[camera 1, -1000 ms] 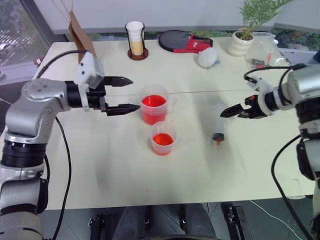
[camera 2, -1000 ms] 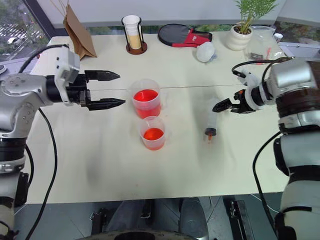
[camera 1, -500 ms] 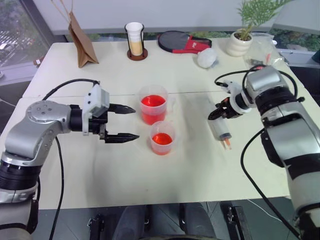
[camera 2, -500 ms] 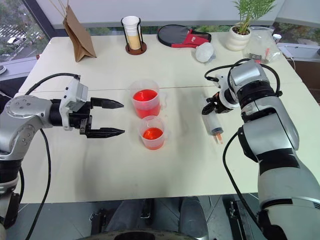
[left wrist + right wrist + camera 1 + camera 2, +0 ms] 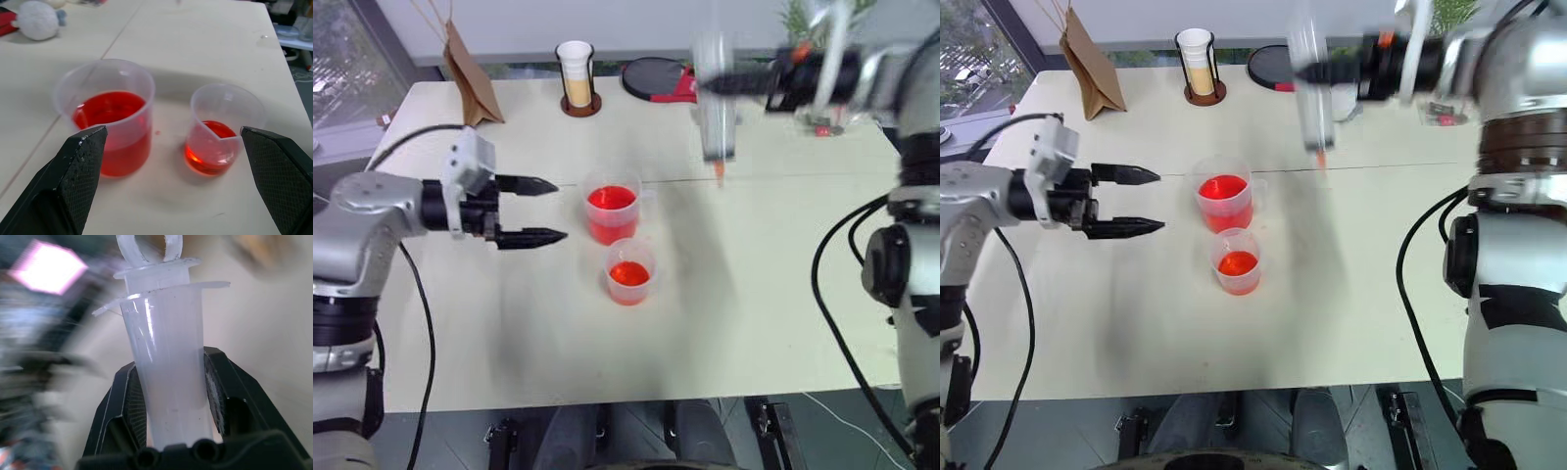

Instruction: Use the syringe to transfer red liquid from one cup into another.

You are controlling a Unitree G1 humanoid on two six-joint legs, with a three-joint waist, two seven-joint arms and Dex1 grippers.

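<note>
Right gripper clamps the syringe upright; left gripper gapes wide.

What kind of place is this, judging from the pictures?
Probably an office or lab room beside windows: a plain pale table, a potted plant, table tennis paddles and a paper bag along its far edge.

Both head eyes look forward and down over the table, sharing both cups. The left wrist camera sits low and close, looking between its fingers at those cups. The right wrist camera looks tight along the syringe, its plunger ring at twelve o'clock.
</note>
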